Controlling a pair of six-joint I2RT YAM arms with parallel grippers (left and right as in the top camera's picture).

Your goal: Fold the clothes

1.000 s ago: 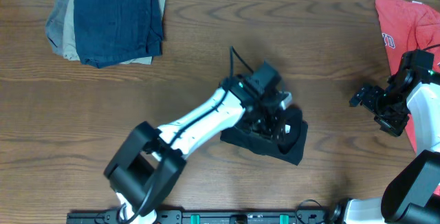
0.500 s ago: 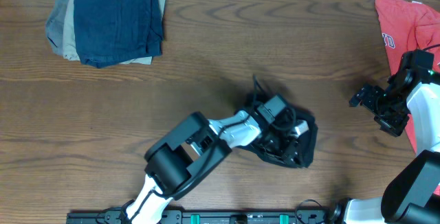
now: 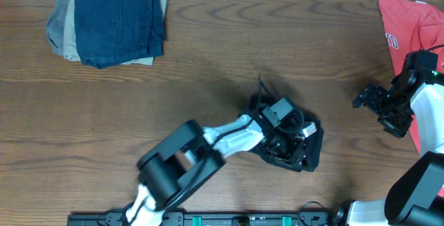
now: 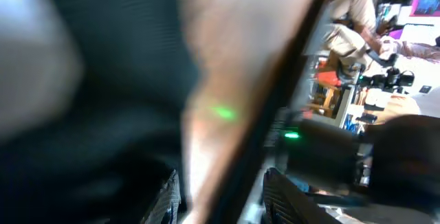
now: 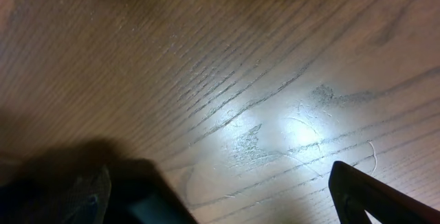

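Shirt [image 3: 309, 151] is thin, limp, bunched — pinch a hem edge, not the wad; left gripper [image 3: 283, 134] on it, closure unreadable; right gripper [image 3: 361, 100] spread

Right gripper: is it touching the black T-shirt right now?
Apart. The overhead view shows the right gripper over the table, well to the right of the black T-shirt, with brown wood plainly between them.

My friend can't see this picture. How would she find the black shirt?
On the brown wooden table, look just right of the middle, where the white arm reaches down. The black T-shirt is bunched up under the left gripper. It is the only black, crumpled cloth: the folded stack lies in the far left corner, the red T-shirt at the right edge.
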